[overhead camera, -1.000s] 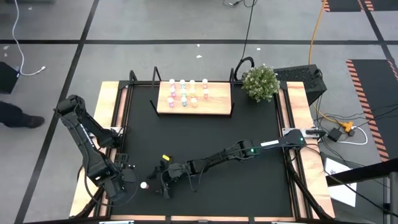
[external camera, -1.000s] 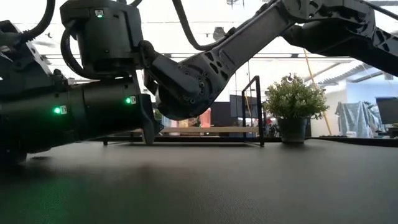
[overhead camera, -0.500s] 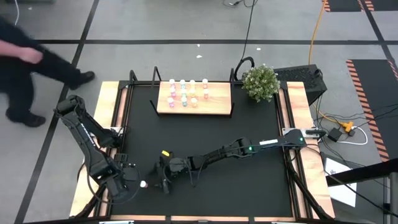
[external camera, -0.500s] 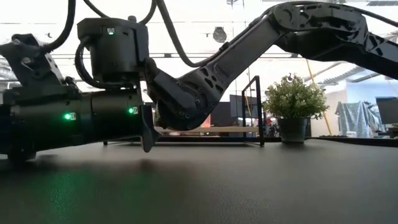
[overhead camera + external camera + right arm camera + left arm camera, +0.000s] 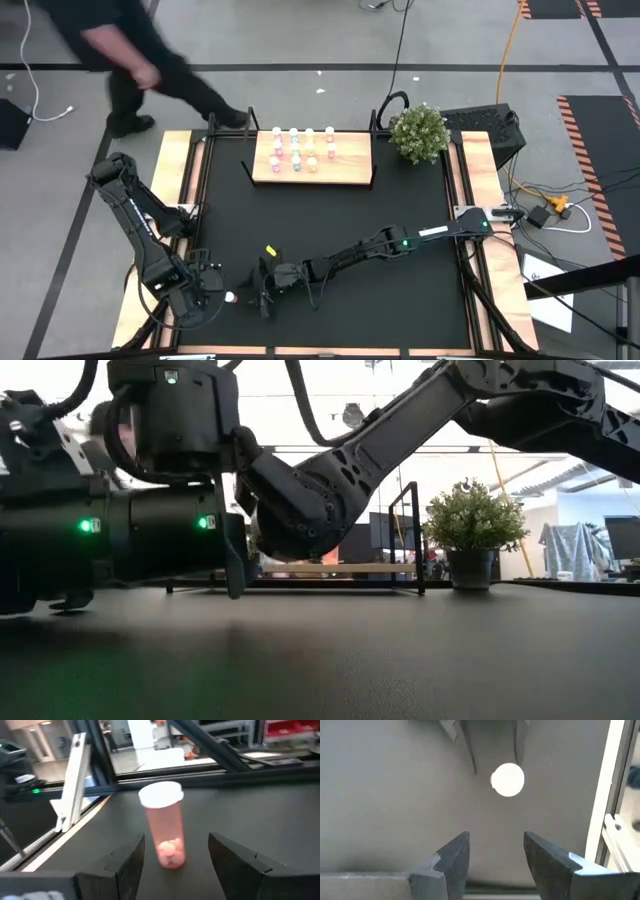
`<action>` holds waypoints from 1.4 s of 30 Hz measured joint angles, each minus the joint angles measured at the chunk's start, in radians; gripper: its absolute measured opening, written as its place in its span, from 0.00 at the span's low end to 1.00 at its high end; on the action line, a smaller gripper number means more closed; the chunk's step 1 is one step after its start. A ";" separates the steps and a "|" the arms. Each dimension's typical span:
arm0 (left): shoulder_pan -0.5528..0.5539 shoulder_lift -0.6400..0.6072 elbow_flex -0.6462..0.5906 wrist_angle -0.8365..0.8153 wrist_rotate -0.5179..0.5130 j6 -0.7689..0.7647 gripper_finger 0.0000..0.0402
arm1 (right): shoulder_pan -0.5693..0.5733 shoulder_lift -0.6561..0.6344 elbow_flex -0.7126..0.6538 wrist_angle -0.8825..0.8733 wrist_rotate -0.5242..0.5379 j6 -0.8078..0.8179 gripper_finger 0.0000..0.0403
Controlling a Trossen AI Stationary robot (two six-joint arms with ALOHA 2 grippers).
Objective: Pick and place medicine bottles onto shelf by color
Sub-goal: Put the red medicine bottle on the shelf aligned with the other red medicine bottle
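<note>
A pink medicine bottle (image 5: 165, 827) with a white cap (image 5: 508, 780) stands upright on the black tabletop near the front left (image 5: 229, 296). My right gripper (image 5: 176, 838) lies low and level, reaching from the right. It is open, and the bottle stands just ahead of its fingertips, in line with the gap, touching neither. My left gripper (image 5: 495, 840) hangs open above the table just left of the bottle (image 5: 205, 290), pointing down, with nothing between its fingers. The shelf (image 5: 345, 176) lies at the far middle with several bottles (image 5: 301, 150) standing on it.
A small yellow thing (image 5: 268, 252) lies on the table just beyond my right gripper. A potted plant (image 5: 418, 132) stands at the far right corner. A person (image 5: 130, 55) walks on the floor beyond the table's far left corner. Wooden strips (image 5: 170, 190) edge the table.
My right gripper has tipped a little while staying by the pink bottle, which has not moved. The person has walked from the floor on the left to behind the table's far left corner.
</note>
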 joint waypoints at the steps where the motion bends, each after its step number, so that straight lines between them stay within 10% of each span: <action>1: -0.003 0.000 0.000 0.006 -0.018 -0.007 0.46 | 0.002 -0.006 0.000 -0.004 0.015 0.022 0.53; 14: 0.004 0.000 -0.001 0.091 -0.045 -0.042 0.46 | 0.061 -0.282 0.001 -0.614 0.198 0.031 0.53; 42: -0.004 0.041 -0.002 0.182 -0.240 0.161 0.65 | 0.137 -0.667 -0.001 -1.420 0.155 0.190 0.53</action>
